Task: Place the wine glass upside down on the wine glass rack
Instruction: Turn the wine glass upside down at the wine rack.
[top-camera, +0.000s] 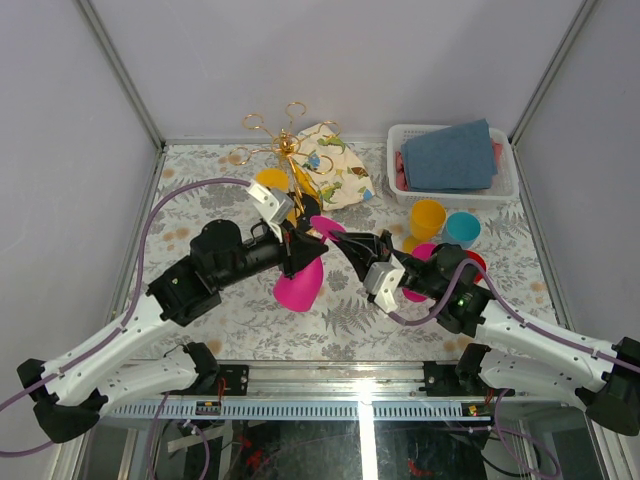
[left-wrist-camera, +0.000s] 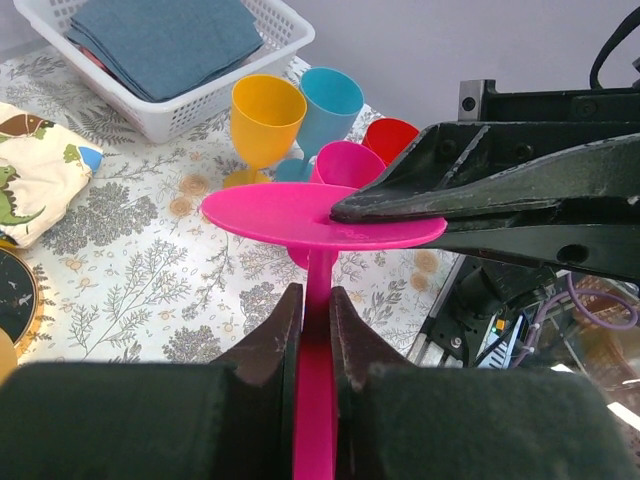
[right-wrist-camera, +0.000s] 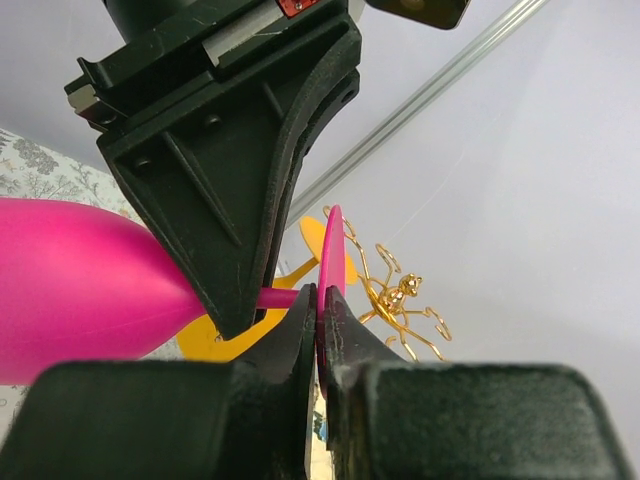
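Nothing readable from where I'm standing tbh, no words, brands or numbers I can make out. There's a tiny coloured tag (top-camera: 207, 405) on the front rail (top-camera: 330, 408) and a matching tag (top-camera: 468, 407) further right, both way too small to read. The cloth (top-camera: 335, 165) on the counter (top-camera: 200, 190) just has dinosaur pictures

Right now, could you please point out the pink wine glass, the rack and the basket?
pink wine glass (top-camera: 300, 287), top external view, bowl
wine glass rack (top-camera: 289, 150), top external view, central post
white basket (left-wrist-camera: 225, 88), left wrist view, side wall
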